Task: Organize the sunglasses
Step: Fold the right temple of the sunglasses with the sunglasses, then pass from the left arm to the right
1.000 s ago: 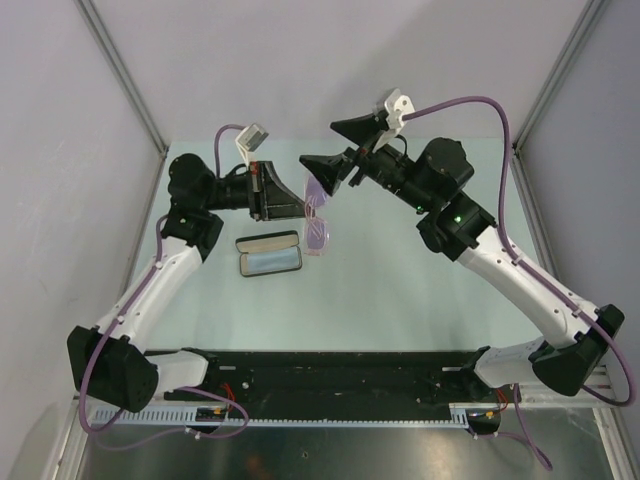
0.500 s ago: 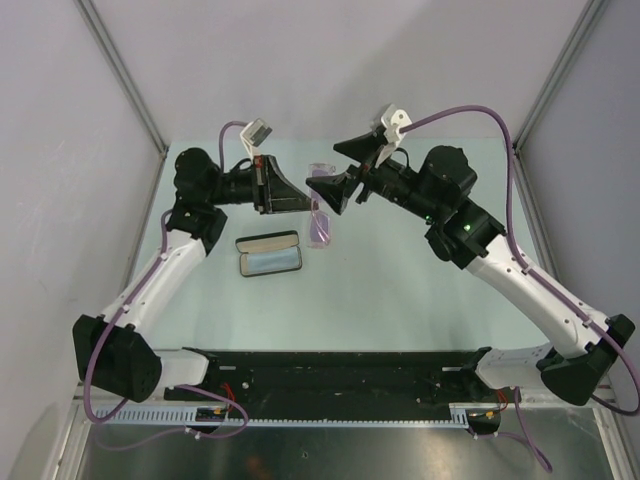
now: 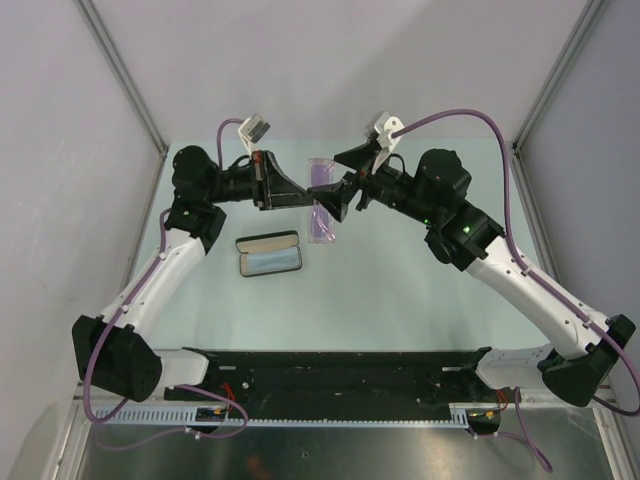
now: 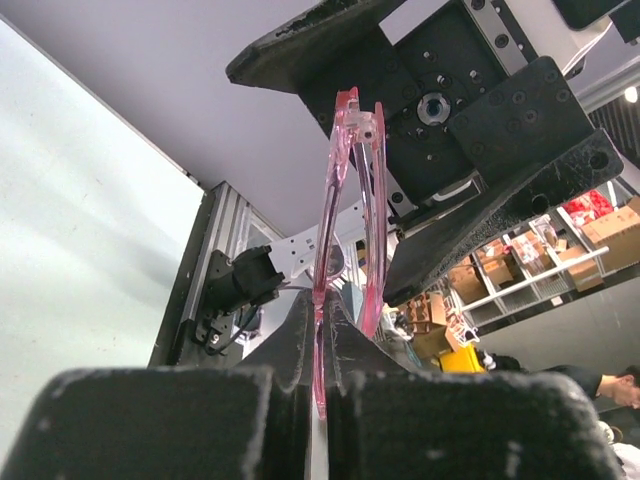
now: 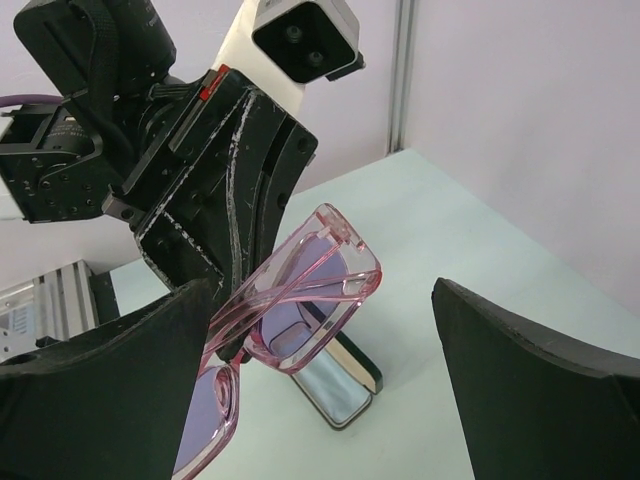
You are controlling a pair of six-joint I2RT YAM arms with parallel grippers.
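Left wrist: left gripper (image 4: pixel 320 310) pinches the sunglasses (image 5: pixel 310 275) near the bench's far edge; right gripper (image 3: pixel 338 178), jaws wide, could knock them loose.

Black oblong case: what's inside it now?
The open black oblong case holds a pale blue cloth in its near half; anything beneath the cloth is hidden. The translucent pink sunglasses are outside it, gripped by the left tool.

Sunglasses (image 5: pixel 310 300) — translucent pink, black case (image 3: pixel 268 243), mint table (image 3: pixel 400 280)
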